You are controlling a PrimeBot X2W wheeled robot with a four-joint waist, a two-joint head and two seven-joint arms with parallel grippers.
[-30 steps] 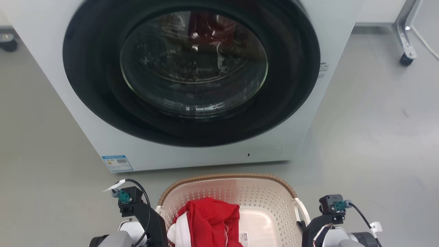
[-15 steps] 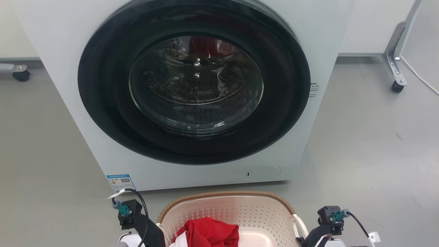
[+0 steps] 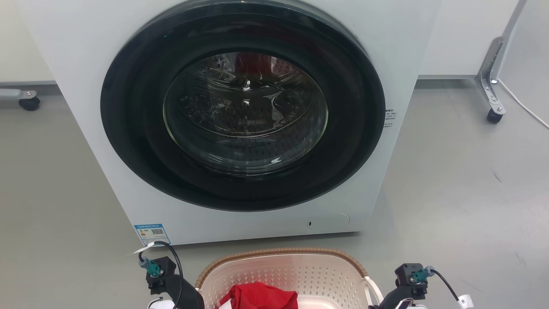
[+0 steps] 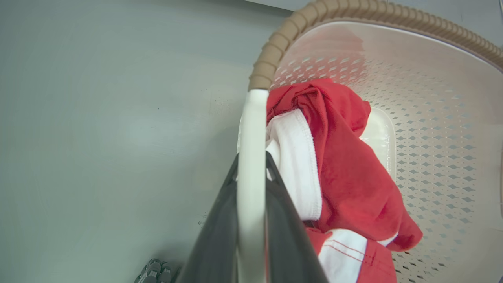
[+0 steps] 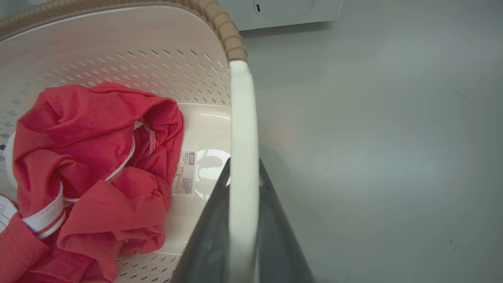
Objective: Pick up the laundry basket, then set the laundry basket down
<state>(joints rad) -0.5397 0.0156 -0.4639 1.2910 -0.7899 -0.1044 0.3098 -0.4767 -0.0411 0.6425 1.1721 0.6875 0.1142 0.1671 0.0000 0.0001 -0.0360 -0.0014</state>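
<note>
Both grippers are clamped on the laundry basket's side handles. The left gripper (image 4: 252, 159) has its dark fingers pressed against either face of the left handle (image 4: 251, 118), and the right gripper (image 5: 243, 163) pinches the right handle (image 5: 243, 102) the same way. The laundry basket (image 3: 279, 251) lies at the bottom edge of the head view, just in front of the washing machine (image 3: 411, 51), with a red and white garment (image 5: 90, 157) bunched inside it. Over the last second the whole head view shifts. Machine, basket and both wrists now sit lower in it, and more of the machine's upper front shows, so it is the camera that moves. The gap between the basket's brown rim and the foot of the machine looks much the same as before, and the grip on the handles matches. My reading is that the robot is straightening at the waist with the basket in hand, so the lift is under way. Whether its base has left the grey floor (image 3: 463, 180) cannot be told, and the set-down remains to be done.
</note>
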